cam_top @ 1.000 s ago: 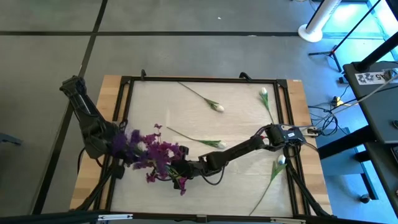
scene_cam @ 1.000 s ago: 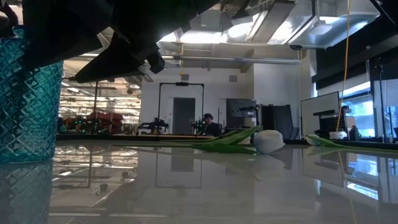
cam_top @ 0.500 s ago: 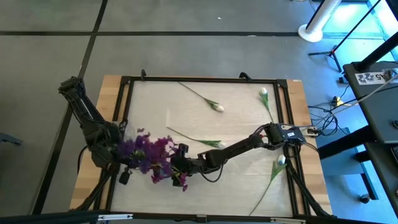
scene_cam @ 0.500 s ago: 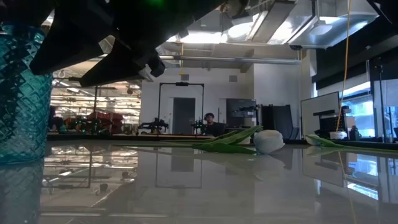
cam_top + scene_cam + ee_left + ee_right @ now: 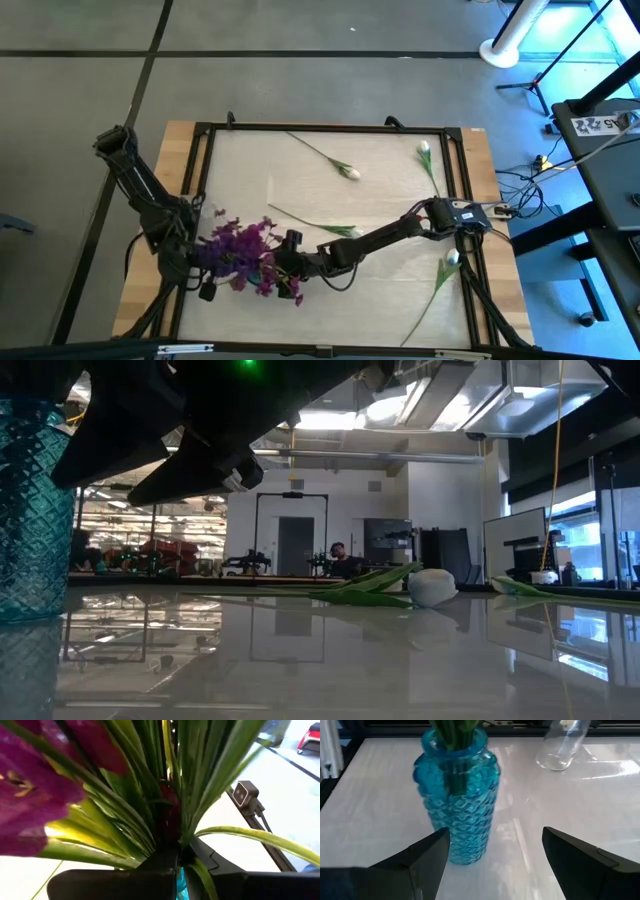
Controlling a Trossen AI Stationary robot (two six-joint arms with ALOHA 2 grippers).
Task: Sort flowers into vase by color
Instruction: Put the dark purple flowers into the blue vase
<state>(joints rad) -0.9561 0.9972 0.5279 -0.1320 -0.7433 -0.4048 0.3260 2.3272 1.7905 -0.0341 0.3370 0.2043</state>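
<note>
A robotics lab: a framed table (image 5: 330, 200) is sitting on bare concrete floor (image 5: 300, 80), cables (image 5: 520, 185) are trailing beside it, and a person (image 5: 338, 560) is sitting among workstations beyond, under exposed ceiling ducts (image 5: 440, 400).

Clear glass bottle (image 5: 561, 746) on the pale tabletop (image 5: 380, 205); distant seated person (image 5: 337, 559) beyond.

In the high view, the purple flowers (image 5: 240, 255) covered the blue vase (image 5: 455, 800) and hid the left pincer. In the right wrist view, the picture's edge cut off the green stems (image 5: 454, 732) above the vase mouth and the clear vase (image 5: 560, 745) at its upper part. In the low view, the blue vase was cut off at the edge.
</note>
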